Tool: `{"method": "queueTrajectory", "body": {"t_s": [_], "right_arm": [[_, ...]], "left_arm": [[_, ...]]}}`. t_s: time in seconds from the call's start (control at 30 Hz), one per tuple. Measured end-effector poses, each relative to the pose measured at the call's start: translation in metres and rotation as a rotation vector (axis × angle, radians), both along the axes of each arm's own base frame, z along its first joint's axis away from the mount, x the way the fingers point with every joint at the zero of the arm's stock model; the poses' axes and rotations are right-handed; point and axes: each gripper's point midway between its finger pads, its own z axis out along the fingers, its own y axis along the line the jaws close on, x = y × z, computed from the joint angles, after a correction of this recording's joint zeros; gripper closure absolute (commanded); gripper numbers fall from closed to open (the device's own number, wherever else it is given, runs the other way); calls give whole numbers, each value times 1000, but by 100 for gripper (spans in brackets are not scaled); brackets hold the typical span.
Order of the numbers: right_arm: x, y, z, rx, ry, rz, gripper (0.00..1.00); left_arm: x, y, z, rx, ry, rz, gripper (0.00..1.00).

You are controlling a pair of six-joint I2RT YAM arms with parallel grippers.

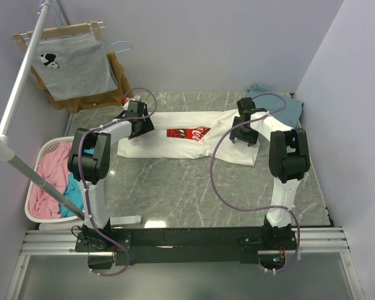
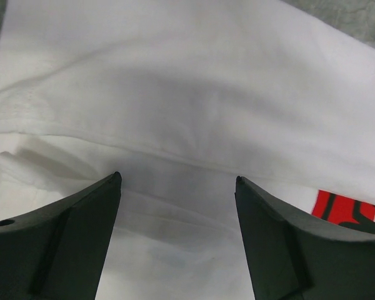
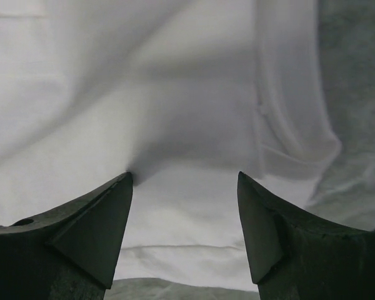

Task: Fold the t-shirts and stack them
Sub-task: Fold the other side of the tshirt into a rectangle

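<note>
Bright, even overhead light; glare patches near the bench (image 1: 175,181) front edge. Wrist views show soft grey shadows across the shirt (image 2: 187,94).

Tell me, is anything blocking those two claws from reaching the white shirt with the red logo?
Nothing visible is in the way. The left gripper and the right gripper both stand open directly over the white t-shirt. In both wrist views, only its cloth shows in the open gap.

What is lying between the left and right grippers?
The middle of the white tee, with its red logo, spans the stretch between the left gripper and the right gripper. The top view shows this.
</note>
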Motion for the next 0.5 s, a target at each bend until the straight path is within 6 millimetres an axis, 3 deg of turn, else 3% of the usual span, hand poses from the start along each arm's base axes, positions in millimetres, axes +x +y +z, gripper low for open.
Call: {"method": "queueTrajectory", "body": {"t_s": [0.13, 0.3, 0.4, 0.5], "right_arm": [[-15, -25, -4, -125, 58, -12, 26], [-22, -33, 4, -171, 44, 4, 26], [-31, -28, 25, -149, -8, 36, 25], [-29, -14, 61, -106, -105, 63, 25]], "left_arm": [[-10, 9, -1, 45, 7, 7, 20], [-31, 17, 4, 79, 30, -1, 20], [-38, 14, 24, 75, 2, -13, 20], [-42, 5, 59, 51, -69, -33, 20]]}}
